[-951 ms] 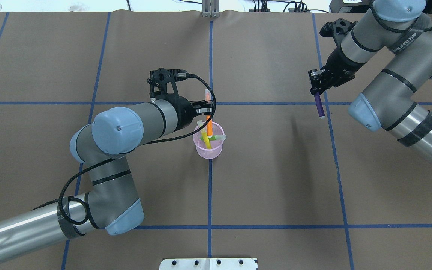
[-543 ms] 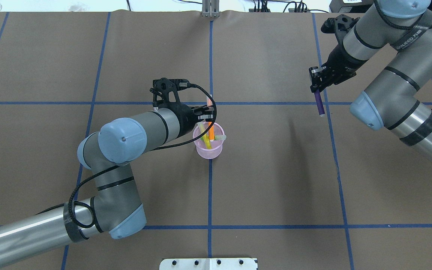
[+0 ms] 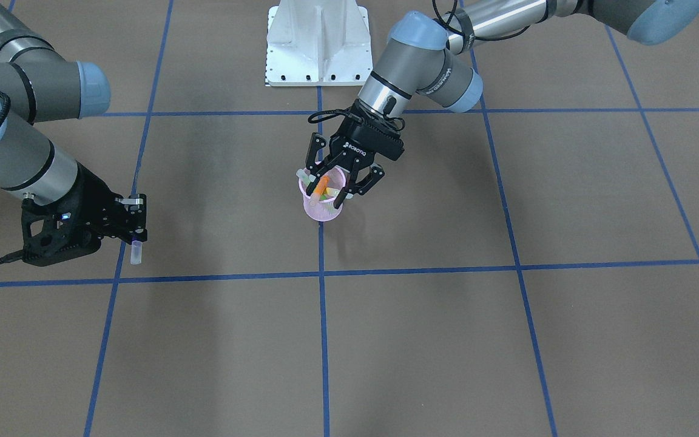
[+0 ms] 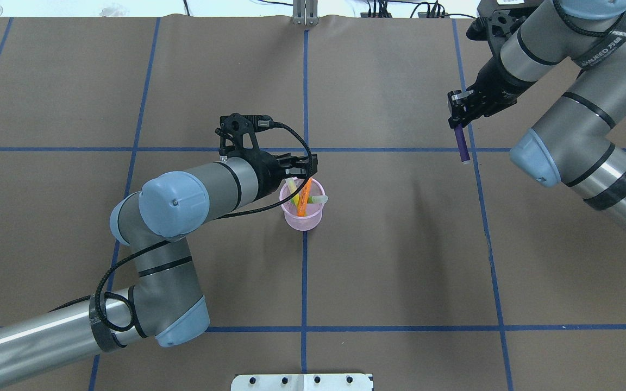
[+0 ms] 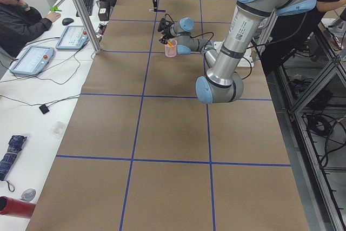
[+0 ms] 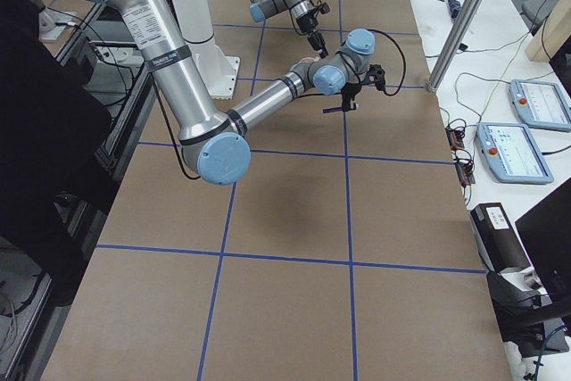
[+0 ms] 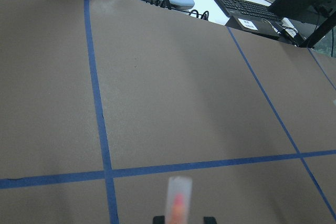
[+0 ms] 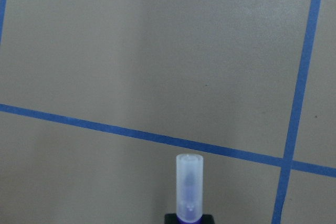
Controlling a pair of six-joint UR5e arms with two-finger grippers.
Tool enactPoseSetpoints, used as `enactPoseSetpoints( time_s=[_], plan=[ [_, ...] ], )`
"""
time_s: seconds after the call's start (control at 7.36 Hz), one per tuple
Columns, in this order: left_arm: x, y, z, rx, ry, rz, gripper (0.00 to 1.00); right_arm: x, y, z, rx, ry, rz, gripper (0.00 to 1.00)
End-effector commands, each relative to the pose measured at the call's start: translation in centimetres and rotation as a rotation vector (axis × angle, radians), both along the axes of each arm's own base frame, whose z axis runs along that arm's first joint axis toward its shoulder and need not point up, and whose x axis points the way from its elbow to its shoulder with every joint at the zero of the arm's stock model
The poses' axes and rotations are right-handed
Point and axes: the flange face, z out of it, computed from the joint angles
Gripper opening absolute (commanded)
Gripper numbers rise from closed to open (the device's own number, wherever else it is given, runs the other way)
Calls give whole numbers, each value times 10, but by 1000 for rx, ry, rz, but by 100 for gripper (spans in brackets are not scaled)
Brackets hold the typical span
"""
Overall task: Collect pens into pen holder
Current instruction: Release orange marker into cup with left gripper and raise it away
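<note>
Nearest us, the pink mesh pen holder (image 4: pixel 303 221) stands mid-table, with the orange pen (image 4: pixel 305 196) and a yellow-green pen (image 4: pixel 292 188) leaning inside. The left gripper (image 4: pixel 302 166) hovers at its rim, fingers spread around the orange pen without gripping it. Farther off, well apart, the right gripper (image 4: pixel 458 122) pinches the purple pen (image 4: pixel 461 145), cap down. We judge the left gripper must lift away first; open table (image 4: pixel 400 244) lies between.
</note>
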Motion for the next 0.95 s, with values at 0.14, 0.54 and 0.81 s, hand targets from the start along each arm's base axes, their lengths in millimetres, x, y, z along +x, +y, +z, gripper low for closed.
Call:
enactPoseSetpoints(
  time_s=[0.14,0.54,0.81],
  plan=[
    [-16,8,-22,10,27,36,90,14,2,-25,47,-28,20,0],
    [-104,-57,-35,-143,-106,157,90,33,13,-93,196,-106,62,0],
    [-179,-118,-12,-202,-215,255,90,37,14,-114,347,-165,109,0]
  ],
)
